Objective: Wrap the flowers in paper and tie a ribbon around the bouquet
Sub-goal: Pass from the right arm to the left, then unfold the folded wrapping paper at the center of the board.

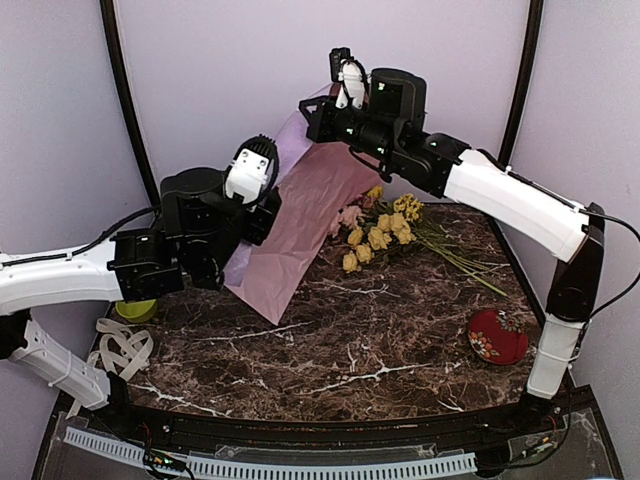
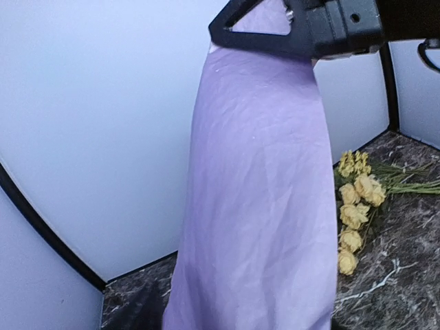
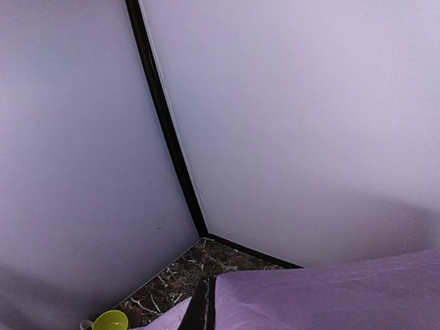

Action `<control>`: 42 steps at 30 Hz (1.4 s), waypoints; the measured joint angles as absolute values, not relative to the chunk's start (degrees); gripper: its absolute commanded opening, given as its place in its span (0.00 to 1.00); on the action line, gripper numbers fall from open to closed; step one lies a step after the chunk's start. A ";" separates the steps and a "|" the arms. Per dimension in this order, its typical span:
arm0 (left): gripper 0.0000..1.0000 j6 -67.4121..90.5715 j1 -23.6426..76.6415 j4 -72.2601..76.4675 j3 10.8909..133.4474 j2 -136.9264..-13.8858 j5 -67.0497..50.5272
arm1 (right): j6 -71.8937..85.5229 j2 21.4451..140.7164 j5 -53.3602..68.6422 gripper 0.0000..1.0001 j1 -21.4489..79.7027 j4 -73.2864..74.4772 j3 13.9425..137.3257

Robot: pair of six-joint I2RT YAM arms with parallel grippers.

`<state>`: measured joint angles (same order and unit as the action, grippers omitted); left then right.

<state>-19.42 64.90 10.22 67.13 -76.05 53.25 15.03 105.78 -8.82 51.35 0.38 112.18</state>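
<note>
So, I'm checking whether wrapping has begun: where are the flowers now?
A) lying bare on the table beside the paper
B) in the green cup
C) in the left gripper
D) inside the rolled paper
A: the flowers lie uncovered on the table, beside the paper that the right gripper holds up.

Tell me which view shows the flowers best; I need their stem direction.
Top external: the flowers lie whole, blooms by the paper, stems running right. Left wrist shows yellow blooms beside the paper. Right wrist shows none.
</note>
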 measured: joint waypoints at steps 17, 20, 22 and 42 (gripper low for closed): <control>0.00 -7.38 59.88 -5.34 77.60 -69.45 34.24 | 4.75 93.69 0.73 0.94 42.17 5.34 99.57; 0.00 -3.75 54.46 -8.08 80.88 -68.73 30.96 | 5.06 90.11 4.01 0.96 37.01 5.08 93.91; 0.00 -0.95 50.76 -9.74 82.48 -68.51 28.69 | 5.61 88.97 5.23 0.96 34.20 5.63 91.33; 0.00 23.70 9.98 -16.86 75.42 -81.65 -7.44 | 11.90 103.09 10.83 0.92 25.36 19.22 89.56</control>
<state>23.70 9.98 -16.86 75.42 -81.65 -7.44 11.90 103.09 10.83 25.36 19.22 89.56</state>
